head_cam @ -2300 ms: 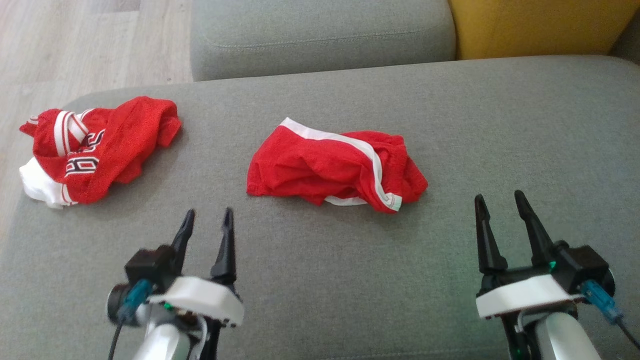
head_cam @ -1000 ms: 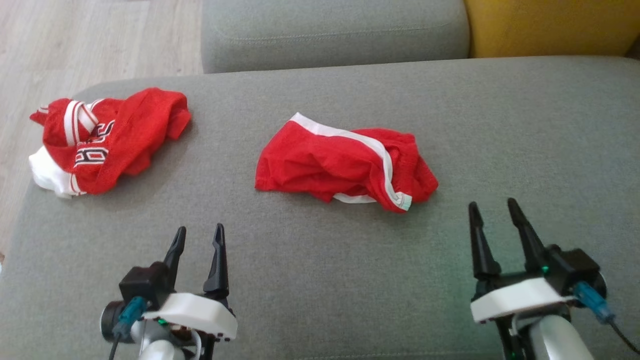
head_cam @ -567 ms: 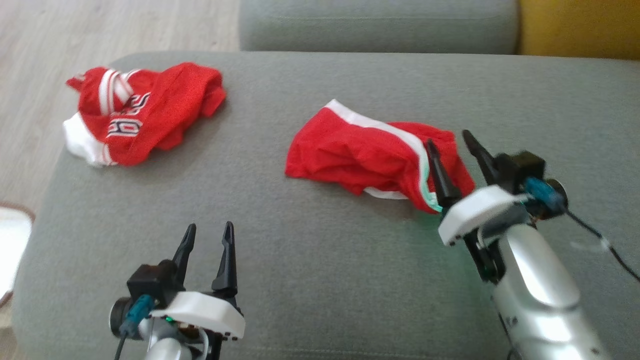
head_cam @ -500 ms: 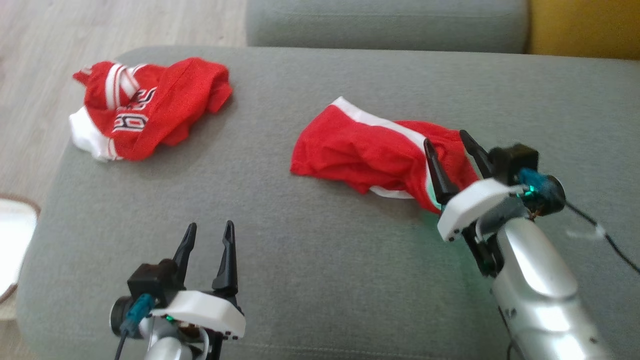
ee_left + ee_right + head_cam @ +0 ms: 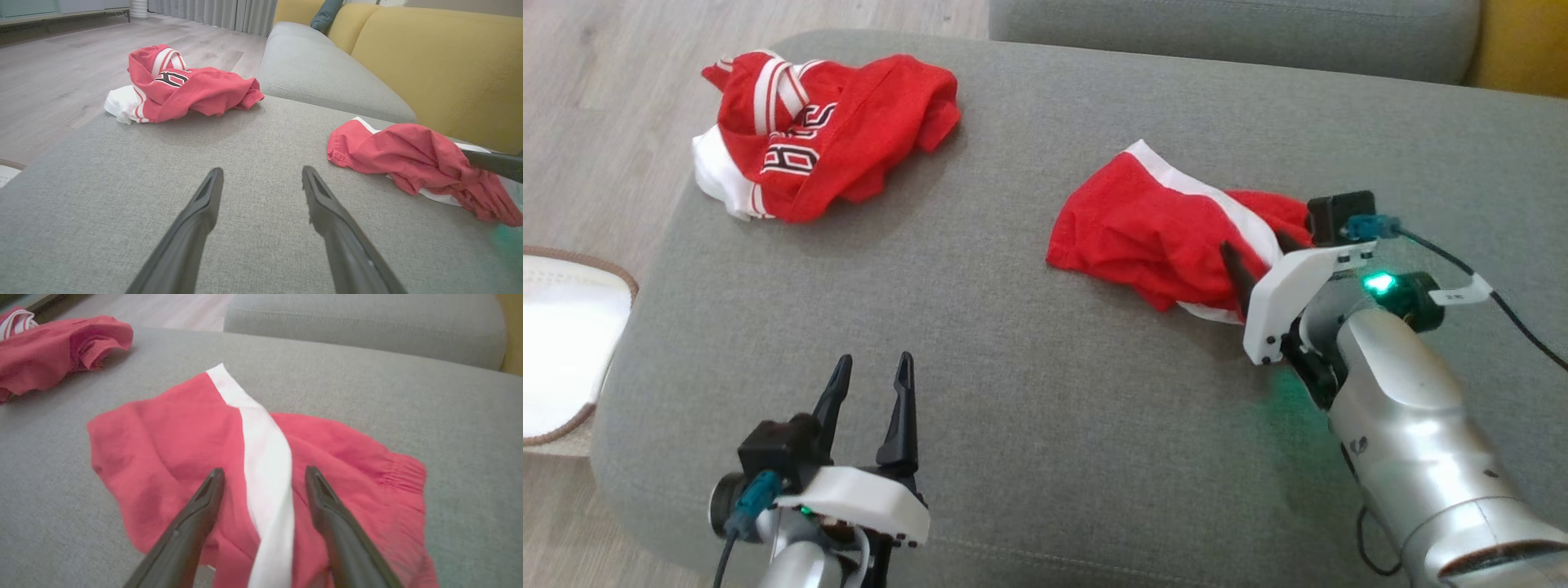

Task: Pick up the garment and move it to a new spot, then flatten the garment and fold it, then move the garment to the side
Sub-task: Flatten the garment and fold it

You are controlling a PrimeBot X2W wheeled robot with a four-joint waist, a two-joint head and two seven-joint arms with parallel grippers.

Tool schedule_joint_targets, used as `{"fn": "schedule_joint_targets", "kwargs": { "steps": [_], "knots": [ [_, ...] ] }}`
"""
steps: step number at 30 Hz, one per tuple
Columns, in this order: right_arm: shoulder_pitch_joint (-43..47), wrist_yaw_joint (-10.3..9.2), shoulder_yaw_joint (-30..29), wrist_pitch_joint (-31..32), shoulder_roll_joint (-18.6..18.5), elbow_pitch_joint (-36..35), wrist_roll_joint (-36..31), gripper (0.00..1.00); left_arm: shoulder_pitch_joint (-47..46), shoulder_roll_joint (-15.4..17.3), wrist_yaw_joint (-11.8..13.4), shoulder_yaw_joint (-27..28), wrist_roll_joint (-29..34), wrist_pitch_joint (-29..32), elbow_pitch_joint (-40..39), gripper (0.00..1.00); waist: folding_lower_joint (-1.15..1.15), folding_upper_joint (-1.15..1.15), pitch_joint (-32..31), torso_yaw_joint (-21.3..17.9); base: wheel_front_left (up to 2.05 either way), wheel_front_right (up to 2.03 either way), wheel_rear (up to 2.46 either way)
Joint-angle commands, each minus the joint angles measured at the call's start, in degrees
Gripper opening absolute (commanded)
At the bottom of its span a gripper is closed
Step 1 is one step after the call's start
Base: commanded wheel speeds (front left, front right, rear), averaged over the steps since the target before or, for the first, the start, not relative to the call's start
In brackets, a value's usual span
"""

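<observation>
The red shorts (image 5: 1143, 233) lie crumpled on the grey cushion (image 5: 1013, 392) — the right gripper (image 5: 264, 473), jaws spread wide, sits astride their white stripe (image 5: 265, 437), seemingly to pinch a fold. The left gripper (image 5: 874, 366), equally agape and empty, idles well apart from the shorts.

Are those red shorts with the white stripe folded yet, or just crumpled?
Crumpled. The red shorts lie bunched and wrinkled on the cushion, white stripe curving.

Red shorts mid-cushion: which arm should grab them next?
Right: the right gripper is open at the red shorts, fingers either side of the white stripe. The left gripper, also open, sits well short of them.
</observation>
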Motion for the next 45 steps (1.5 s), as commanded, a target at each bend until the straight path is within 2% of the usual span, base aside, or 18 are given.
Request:
{"fn": "schedule_joint_targets", "kwargs": {
  "steps": [1, 3, 4, 7, 8, 9, 10, 14, 19, 25, 32, 35, 38, 42, 44, 45],
  "knots": [
    [-2.49, 0.43, 1.57, 0.24, 0.35, -0.68, 0.75, 1.0, -2.62, -0.17, -0.08, 1.43, 0.69, -0.71, -1.59, 1.0, -0.01, 0.0, 0.06, 0.18, 0.0, 0.0, 0.0],
    [-2.98, 0.43, 2.7, 0.36, 0.36, 0.4, 1.88, 1.0, -2.54, -0.19, -0.07, 1.55, 0.71, -0.71, -1.58, 1.0, -0.01, 0.0, 0.05, 0.24, 0.0, 0.0, 0.0],
    [-3.09, 0.43, 3.43, 0.15, 0.36, 0.66, 2.47, 0.9, -2.5, -0.2, -0.06, 1.65, 0.72, -0.71, -1.58, 1.0, -0.01, 0.0, 0.05, 0.2, 0.0, 0.0, 0.0],
    [-3.1, 0.43, 6.69, -1.9, 0.36, -0.14, 4.68, 0.35, -2.44, -0.22, 0.02, 2.0, 0.81, -0.71, -1.59, 1.0, -0.01, 0.0, 0.01, -0.13, 0.0, 0.0, 0.0],
    [-3.1, 0.43, 6.69, -1.9, 0.36, -0.14, 4.68, 0.35, -2.44, -0.22, 0.02, 2.0, 0.81, -0.71, -1.59, 1.0, -0.01, 0.0, 0.01, -0.13, 0.0, 0.0, 0.0],
    [-3.18, 0.43, 7.81, -3.09, 0.36, -0.51, 4.92, 0.03, -2.43, -0.23, 0.02, 2.1, 0.84, -0.71, -1.57, 1.0, -0.01, 0.0, -0.01, -0.31, 0.0, 0.0, 0.0],
    [-3.3, 0.43, 8.87, -4.33, 0.36, -0.84, 4.96, 0.0, -2.42, -0.23, 0.01, 2.17, 0.89, -0.71, -1.54, 1.0, -0.01, 0.0, -0.04, -0.48, 0.0, 0.0, 0.0],
    [-3.96, 0.43, 15.4, -11.49, 0.09, -3.04, 2.52, 0.0, -2.27, -0.25, -0.03, 2.36, 1.08, -0.71, -1.47, 1.0, -0.01, 0.0, -0.51, -1.54, 0.0, 0.0, 0.0],
    [-2.35, 0.43, 24.63, -16.02, 0.15, -6.16, -0.08, 0.0, -1.94, -0.26, 0.03, 2.74, 1.18, -0.71, -1.53, 1.0, -0.01, 0.0, -1.09, -2.71, 0.0, 0.0, 0.0],
    [2.07, 0.43, 38.22, -17.88, -0.89, -11.68, -1.6, 0.0, -1.64, -0.27, 0.08, 3.23, 1.41, -0.71, -1.74, 1.0, -0.01, 0.0, -1.47, -4.33, 0.0, 0.0, 0.0],
    [6.77, 0.43, 51.45, -16.11, -4.92, -18.2, 0.41, 0.0, -1.65, -0.27, -0.09, 3.82, 1.73, -0.71, -1.78, 1.0, -0.01, 0.0, -1.47, -6.27, 0.0, 0.0, 0.0],
    [7.54, 0.43, 55.6, -14.88, -6.98, -20.21, 1.13, 0.0, -1.81, -0.27, -0.19, 4.0, 1.85, -0.71, -1.78, 1.0, -0.01, 0.0, -1.27, -7.03, 0.0, 0.0, 0.0],
    [7.34, 0.43, 56.75, -14.82, -8.42, -21.5, 0.94, 0.0, -2.04, -0.27, -0.27, 4.23, 2.0, -0.71, -1.78, 1.0, -0.01, 0.0, -0.94, -7.77, 0.0, 0.0, 0.0],
    [6.46, 0.43, 57.07, -16.0, -8.77, -22.13, -3.71, 0.0, -2.2, -0.28, -0.36, 4.46, 2.19, -0.71, -1.76, 1.0, -0.01, 0.0, -0.36, -8.74, 0.0, 0.0, 0.0],
    [6.34, 0.43, 56.69, -16.8, -8.04, -21.91, -7.17, 0.18, -2.37, -0.28, -0.47, 4.49, 2.29, -0.71, -1.69, 1.0, -0.01, 0.0, -0.07, -9.11, 0.0, 0.0, 0.0],
    [6.59, 0.43, 56.04, -17.18, -7.4, -21.67, -8.52, 0.42, -2.46, -0.28, -0.5, 4.44, 2.31, -0.71, -1.65, 1.0, -0.01, 0.0, 0.04, -9.26, 0.0, 0.0, 0.0]
  ]
}}
